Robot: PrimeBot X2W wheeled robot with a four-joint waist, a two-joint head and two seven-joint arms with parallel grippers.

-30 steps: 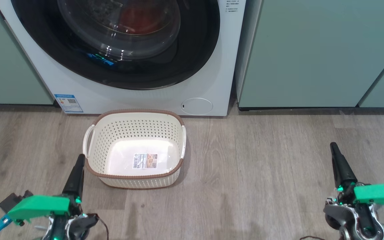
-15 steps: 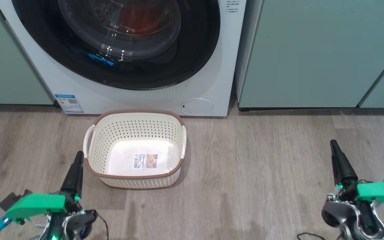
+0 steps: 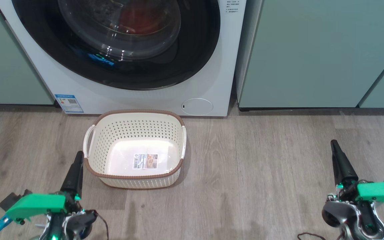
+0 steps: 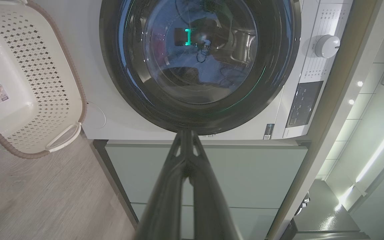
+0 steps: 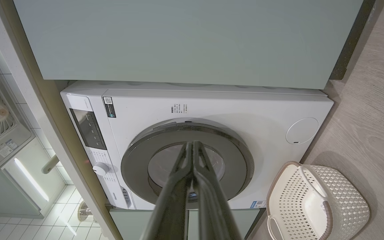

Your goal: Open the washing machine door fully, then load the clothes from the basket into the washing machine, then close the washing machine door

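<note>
**Hardly anything has moved: door shut, both jaws closed**

Since a second ago, the tips of the left jaws and the right jaws have crept only slightly up the head view. The basket (image 3: 135,180) and the washing machine (image 3: 212,73) sit as they did.

The washing machine door (image 3: 195,50) lies closed, flush against the white front. Behind its glass bowl there is a red patch, probably the clothes (image 3: 138,20), though reflections blur it. The basket stands upright on the wooden floor (image 3: 262,166), just in front of the machine and below the door. The round filter cap (image 3: 197,106) is just past its far right corner. A label (image 3: 145,161) shows on the basket's floor.

The left jaws are pressed together and hold nothing. Their dark fingers (image 3: 75,173) end just beside the basket's near left corner. The right jaws are also together and hold nothing. Their fingers (image 3: 342,163) are over bare floor, well apart from the basket, in front of the pale green cabinet (image 3: 312,50).
</note>
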